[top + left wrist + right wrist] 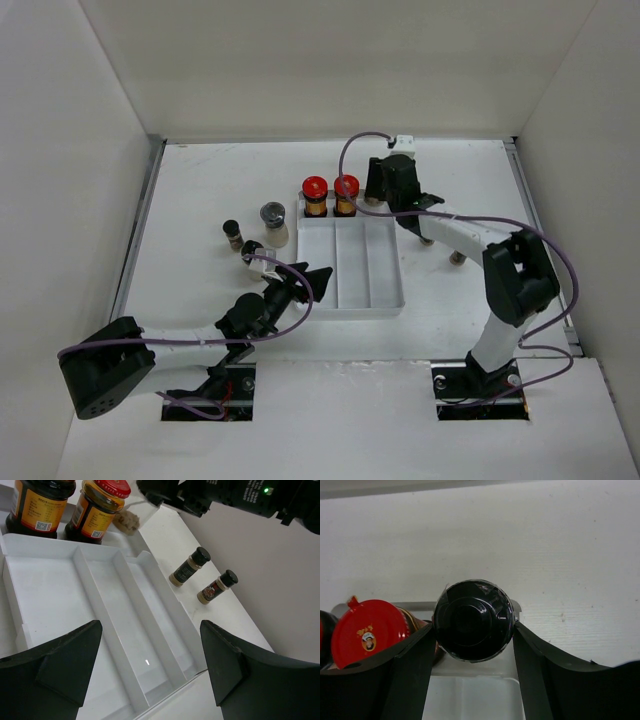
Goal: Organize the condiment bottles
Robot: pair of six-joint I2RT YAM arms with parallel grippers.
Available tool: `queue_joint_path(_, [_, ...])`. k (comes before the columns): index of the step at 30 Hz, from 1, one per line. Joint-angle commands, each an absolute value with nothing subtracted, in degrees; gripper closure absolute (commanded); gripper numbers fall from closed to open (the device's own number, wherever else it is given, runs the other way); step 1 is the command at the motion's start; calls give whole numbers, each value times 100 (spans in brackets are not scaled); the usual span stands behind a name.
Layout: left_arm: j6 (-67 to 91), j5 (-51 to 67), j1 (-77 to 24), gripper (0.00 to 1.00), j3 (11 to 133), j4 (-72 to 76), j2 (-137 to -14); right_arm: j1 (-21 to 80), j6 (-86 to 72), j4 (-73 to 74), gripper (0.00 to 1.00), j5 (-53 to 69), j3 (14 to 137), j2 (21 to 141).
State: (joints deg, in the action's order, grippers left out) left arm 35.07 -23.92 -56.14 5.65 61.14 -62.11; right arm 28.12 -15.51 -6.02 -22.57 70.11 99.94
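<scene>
**Right hand on a black-capped bottle at the tray's far end, left hand empty**

I am looking down on a white tabletop with a white four-compartment tray in the middle. None of its three near compartments holds anything.

My left hand hangs over the near left part of the tray. Its fingers are spread wide, with nothing between them.

My right hand reaches to the tray's far end. There it grasps a black-capped bottle, with one finger pressed to each side of the cap. I cannot tell whether the bottle's base rests on anything.

Just to the left of that bottle, two red-capped amber jars stand side by side at the tray's far edge. They look to be in the tray's far compartment.

A silver-topped clear shaker stands on the tabletop close to the tray's far left corner. Two slim black-capped bottles stand further left of it, the nearer one beside my left arm's cable.

Two more slim black-capped bottles stand to the right of the tray and apart from it, partly under my right arm.
</scene>
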Motion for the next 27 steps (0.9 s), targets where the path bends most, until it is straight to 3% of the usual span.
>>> queue_joint_path(1, [3560,-2382,-5585,21,721,6495,-6117,2834,-1731,-1081,53,-2312,7313,10090])
queue_joint_path(7, [3586,-2356,-5576,21,729,6504,-6179,2834,-1775,-1107,49,-2399,7172,10292])
queue_joint_path(14, [3542,-2399,-5524,21,764,6434,-6214,2852,-1854,-1160,19,-2391,6961,10240])
queue_joint_path(21, [3393,-2513,-5471,21,870,6267,-6231,2852,-1898,-1204,11,-2320,6444,9240])
queue_joint_path(24, [3235,-2671,-5471,22,1045,6039,-6249,2852,-2021,-1318,17,-2329,5733,8379])
queue_joint_path(25, [3191,-2759,-5480,22,1124,5873,-6214,2826,-2117,-1405,26,-2320,5426,8054])
queue_joint_path(27, [3120,-2970,-5497,22,1335,5434,-6135,2747,-2346,-1546,54,-2320,4802,7430])
